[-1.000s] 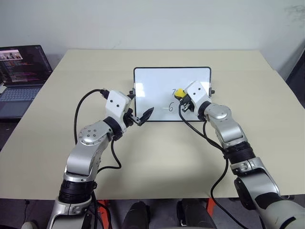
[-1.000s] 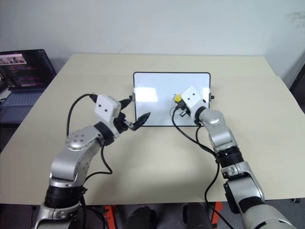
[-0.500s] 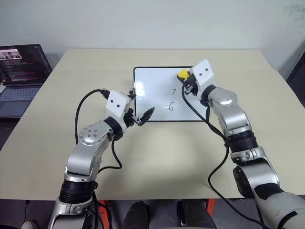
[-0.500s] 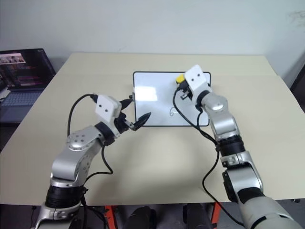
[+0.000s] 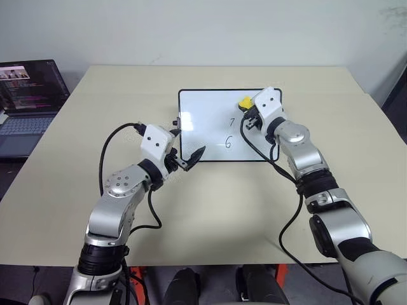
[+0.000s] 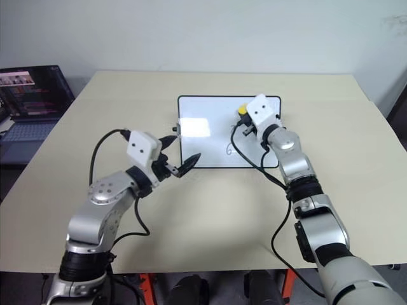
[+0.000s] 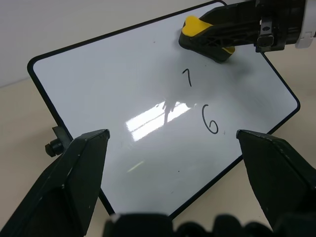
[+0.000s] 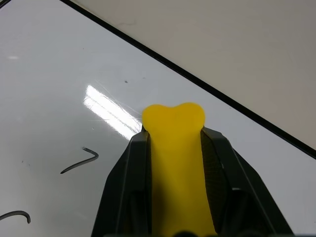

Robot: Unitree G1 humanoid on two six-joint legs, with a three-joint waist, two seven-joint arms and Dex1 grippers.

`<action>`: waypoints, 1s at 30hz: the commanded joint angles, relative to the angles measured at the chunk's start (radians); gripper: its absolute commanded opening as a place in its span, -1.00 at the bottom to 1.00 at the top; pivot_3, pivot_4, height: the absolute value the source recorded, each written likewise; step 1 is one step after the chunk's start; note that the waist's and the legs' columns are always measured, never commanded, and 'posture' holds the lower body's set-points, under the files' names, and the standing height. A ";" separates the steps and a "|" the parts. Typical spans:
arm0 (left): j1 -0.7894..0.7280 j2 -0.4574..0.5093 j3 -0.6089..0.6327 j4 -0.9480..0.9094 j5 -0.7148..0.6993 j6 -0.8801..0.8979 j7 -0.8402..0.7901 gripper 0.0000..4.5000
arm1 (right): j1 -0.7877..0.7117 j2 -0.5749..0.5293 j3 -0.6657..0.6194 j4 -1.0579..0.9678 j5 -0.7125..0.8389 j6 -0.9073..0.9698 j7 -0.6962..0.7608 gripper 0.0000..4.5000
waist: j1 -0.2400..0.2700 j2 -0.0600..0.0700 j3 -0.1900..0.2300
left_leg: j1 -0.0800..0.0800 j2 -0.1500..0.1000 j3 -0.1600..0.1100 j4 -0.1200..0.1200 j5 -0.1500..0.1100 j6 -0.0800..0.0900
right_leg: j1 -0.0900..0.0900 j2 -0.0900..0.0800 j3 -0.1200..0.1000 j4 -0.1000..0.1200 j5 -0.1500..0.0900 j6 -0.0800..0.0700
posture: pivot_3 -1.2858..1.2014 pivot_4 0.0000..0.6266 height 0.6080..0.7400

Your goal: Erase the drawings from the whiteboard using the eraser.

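Up the small glossy white whiteboard (image 5: 213,127) went the right gripper (image 5: 249,112), clamped on the yellow block eraser (image 5: 245,102); seemingly only the 7 (image 7: 186,77) and 6 (image 7: 210,120) remained, and the left gripper (image 5: 189,159) stood apart.

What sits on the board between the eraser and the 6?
The 7 lies between the eraser and the 6, with bare whiteboard around it, in the left wrist view.

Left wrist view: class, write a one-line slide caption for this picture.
Right gripper presses a small yellow block eraser to the glossy black-framed whiteboard above handwritten digits 7 and 6.
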 commanded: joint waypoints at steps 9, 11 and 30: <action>0.033 0.022 0.033 -0.108 -0.017 0.023 0.013 1.00 | 0.091 0.044 0.046 -0.084 -0.015 0.041 0.023 -0.51 | -0.003 0.000 0.000 | 0.001 0.000 0.000 0.000 0.000 0.000 | 0.000 0.000 0.000 0.000 0.000 0.000 | 0.03 -0.52 1.00; 0.033 0.022 0.034 -0.111 -0.017 0.027 0.014 1.00 | 0.108 0.053 0.056 -0.111 -0.015 0.053 0.025 -0.51 | -0.003 0.000 0.000 | 0.001 0.000 0.000 0.000 0.000 0.000 | 0.000 0.000 0.000 0.001 0.000 0.000 | 0.03 -0.52 1.00; 0.011 0.021 0.036 -0.087 -0.014 0.025 0.010 1.00 | 0.165 0.078 0.085 -0.218 -0.019 0.120 0.039 -0.51 | -0.003 0.000 0.000 | 0.001 0.000 0.000 0.000 0.000 0.000 | 0.000 0.000 0.000 0.001 0.000 0.000 | 0.03 -0.52 1.00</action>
